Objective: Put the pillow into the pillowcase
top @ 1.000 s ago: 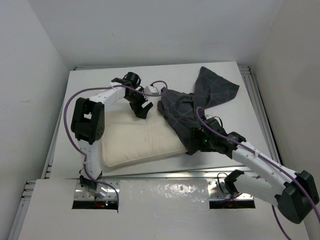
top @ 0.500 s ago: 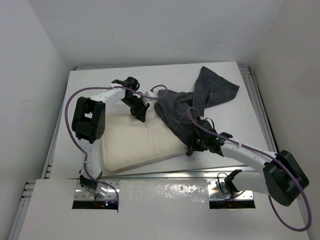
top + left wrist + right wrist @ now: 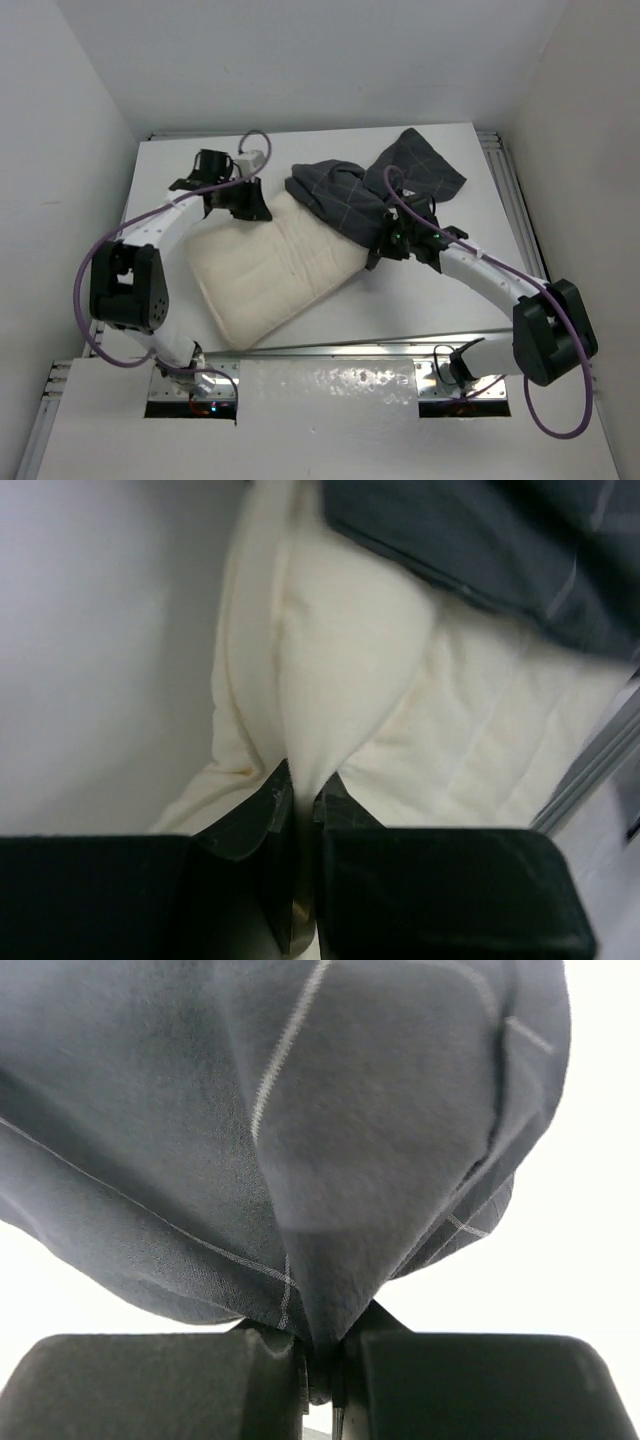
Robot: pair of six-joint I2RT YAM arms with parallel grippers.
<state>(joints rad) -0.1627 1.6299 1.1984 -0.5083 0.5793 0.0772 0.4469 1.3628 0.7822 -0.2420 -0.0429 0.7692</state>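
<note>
The cream pillow (image 3: 272,272) lies slanted across the table, its far right end under the dark checked pillowcase (image 3: 345,195). My left gripper (image 3: 255,207) is shut on the pillow's far edge; the left wrist view shows a pinch of cream cloth (image 3: 330,670) between its jaws, with the pillowcase (image 3: 500,540) at top right. My right gripper (image 3: 382,240) is shut on the pillowcase's near edge by the pillow's right side. The grey fabric (image 3: 300,1130) fills the right wrist view and runs down into the closed jaws.
The white table (image 3: 440,300) is walled on the left, back and right. A metal rail (image 3: 510,210) runs along its right edge, and a foil-covered ledge (image 3: 330,385) carries the arm bases at the near edge.
Both grippers closed, the left on the pillow, the right on the pillowcase. The left arm lifted the pillow's far edge, turning the pillow; the right arm pulled the case's edge farther back.
</note>
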